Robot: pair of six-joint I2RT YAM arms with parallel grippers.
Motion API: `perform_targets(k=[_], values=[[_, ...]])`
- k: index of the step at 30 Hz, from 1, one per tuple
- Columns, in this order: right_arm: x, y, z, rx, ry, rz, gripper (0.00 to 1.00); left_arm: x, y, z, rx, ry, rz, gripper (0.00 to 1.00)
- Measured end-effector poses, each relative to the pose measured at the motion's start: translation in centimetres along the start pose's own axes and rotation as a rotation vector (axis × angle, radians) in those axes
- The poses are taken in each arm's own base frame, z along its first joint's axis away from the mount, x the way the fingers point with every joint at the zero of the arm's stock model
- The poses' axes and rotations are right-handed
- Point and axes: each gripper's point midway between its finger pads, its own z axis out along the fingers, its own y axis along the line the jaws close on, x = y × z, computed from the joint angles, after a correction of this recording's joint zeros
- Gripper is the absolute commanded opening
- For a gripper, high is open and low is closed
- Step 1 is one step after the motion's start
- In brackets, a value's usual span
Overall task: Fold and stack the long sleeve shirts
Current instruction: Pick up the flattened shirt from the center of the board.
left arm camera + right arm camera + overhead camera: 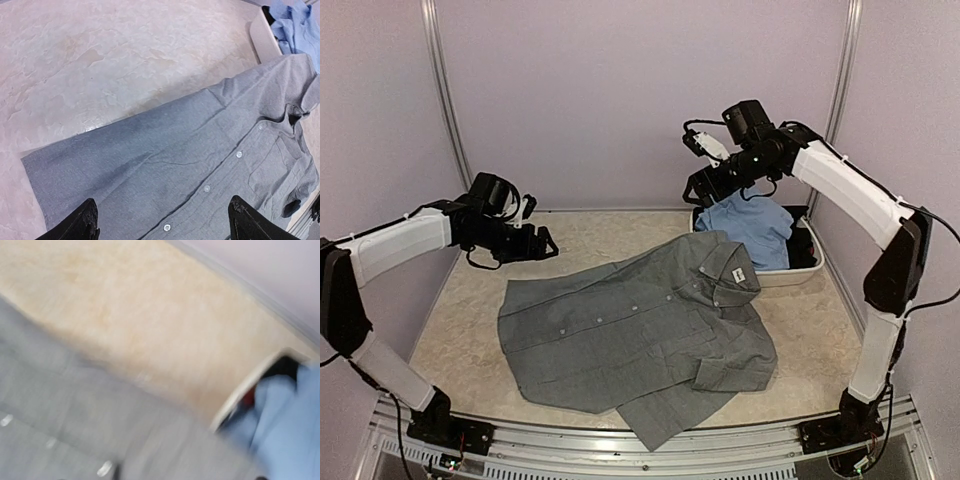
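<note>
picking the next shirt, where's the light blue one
Top view, far right: the light blue shirt lies in the white basin behind the grey shirt's collar.

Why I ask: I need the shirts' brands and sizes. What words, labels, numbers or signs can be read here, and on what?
Nothing can be read.
White neck label on the grey shirt: too small to read.
Blue shirt, basin, table: no writing seen.
Right wrist view: too blurred to show any.
</note>
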Motion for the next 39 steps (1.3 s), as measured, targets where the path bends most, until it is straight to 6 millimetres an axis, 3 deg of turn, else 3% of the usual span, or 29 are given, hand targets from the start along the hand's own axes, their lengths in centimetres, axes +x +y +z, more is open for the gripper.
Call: perform_targets(k=[2,5,7,11,16,24,26,29,30,39], values=[[-2.1,-1.7,3.3,-0.011,0.005,-0.061,0.78,-0.3,1.5,1.4,-0.024,0.029,-0.020,0.86],[-3.5,-3.4,6.6,-0.029,-0.004,-0.141,0.81,0.2,2.6,3.5,-0.042,0.076,-0.029,0.86],[-2.4,-4.0,8.3,-0.051,0.029,-0.192,0.81,0.6,3.2,4.6,-0.050,0.103,-0.034,0.87],[1.7,-4.3,10.5,-0.119,0.134,-0.237,0.80,1.6,4.4,6.2,-0.070,0.141,-0.049,0.87],[5.2,-4.4,12.9,-0.188,0.210,-0.249,0.74,1.8,5.8,6.5,-0.102,0.146,-0.056,0.88],[8.8,-4.2,15.5,-0.232,0.290,-0.242,0.57,3.4,7.9,6.8,-0.133,0.163,-0.071,0.88],[9.1,-4.1,15.8,-0.237,0.297,-0.245,0.41,3.6,8.0,6.9,-0.135,0.167,-0.068,0.89],[9.2,-4.1,15.8,-0.241,0.298,-0.248,0.06,3.5,8.2,6.9,-0.143,0.163,-0.061,0.89],[9.2,-4.1,15.9,-0.243,0.296,-0.254,0.00,3.5,8.2,6.8,-0.144,0.163,-0.061,0.89],[11.4,-3.0,16.2,-0.257,0.311,-0.247,0.00,3.4,8.6,6.8,-0.158,0.160,-0.060,0.89]])
